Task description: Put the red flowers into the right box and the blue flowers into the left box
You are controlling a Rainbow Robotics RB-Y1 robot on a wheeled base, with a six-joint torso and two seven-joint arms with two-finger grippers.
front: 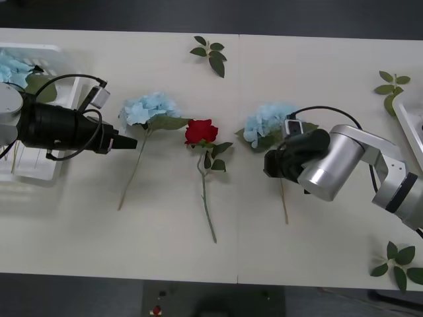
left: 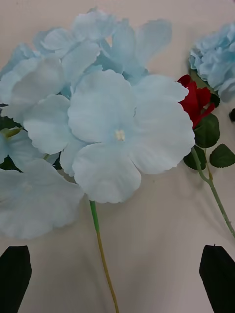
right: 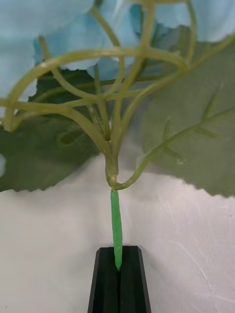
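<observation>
From my seat the right gripper (right: 118, 274) is clamped on the green stem of a blue flower (front: 267, 123) lying on the table (front: 317, 251), right of the red rose (front: 201, 131). My left gripper (front: 125, 141) is spread wide just beside another blue flower (front: 149, 107). Farther left sits the left box (front: 46, 53), with blue petals inside.

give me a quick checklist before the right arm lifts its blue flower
1. Right gripper shut on the stem: ok.
2. Grip sits below the blue flower head, not on petals: ok.
3. Rose apart from that flower, won't be dragged: ok.
4. Left gripper open beside the other blue flower, out of the way: ok.
5. Left box has room: cannot tell.
6. Grip firmness: cannot tell.
</observation>
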